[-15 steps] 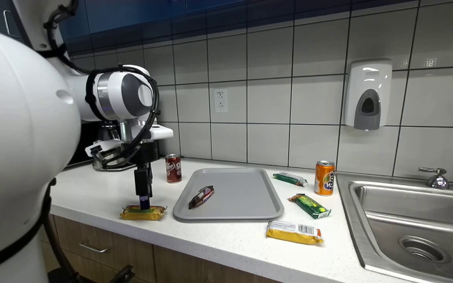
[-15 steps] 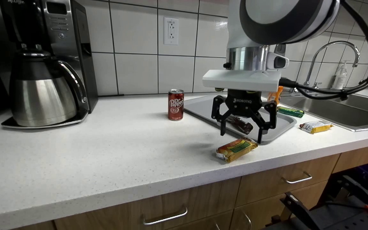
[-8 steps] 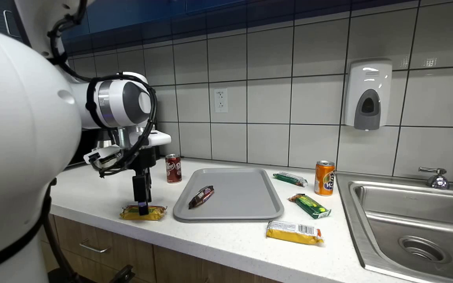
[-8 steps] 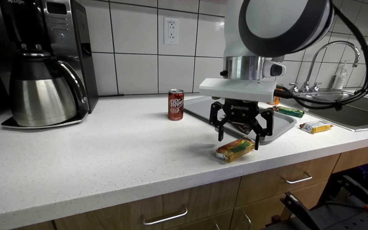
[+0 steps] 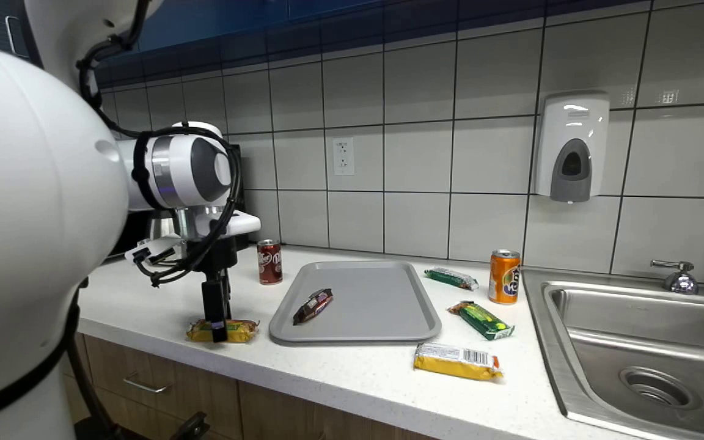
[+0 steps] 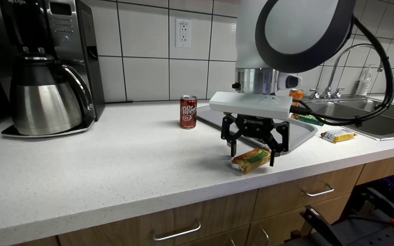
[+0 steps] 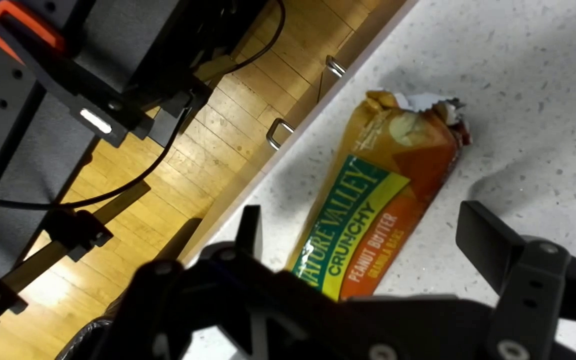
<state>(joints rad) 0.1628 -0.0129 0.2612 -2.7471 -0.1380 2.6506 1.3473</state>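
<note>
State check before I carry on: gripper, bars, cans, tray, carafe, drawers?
Gripper: open, holding nothing
Nature Valley Crunchy peanut butter granola bar: wrapped, lying on counter
Gray tray: lying flat
Dark brown bar: wrapped, lying on tray
Front green bar: wrapped, lying flat
Back green bar: wrapped, lying flat
Yellow-and-white bar: wrapped, lying flat
Dr Pepper can: upright
Fanta can: upright
Steel carafe: upright in coffee maker
Wooden drawers: shut

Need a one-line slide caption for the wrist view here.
Open gripper straddling a wrapped Nature Valley granola bar near the edge of a speckled counter.
</note>
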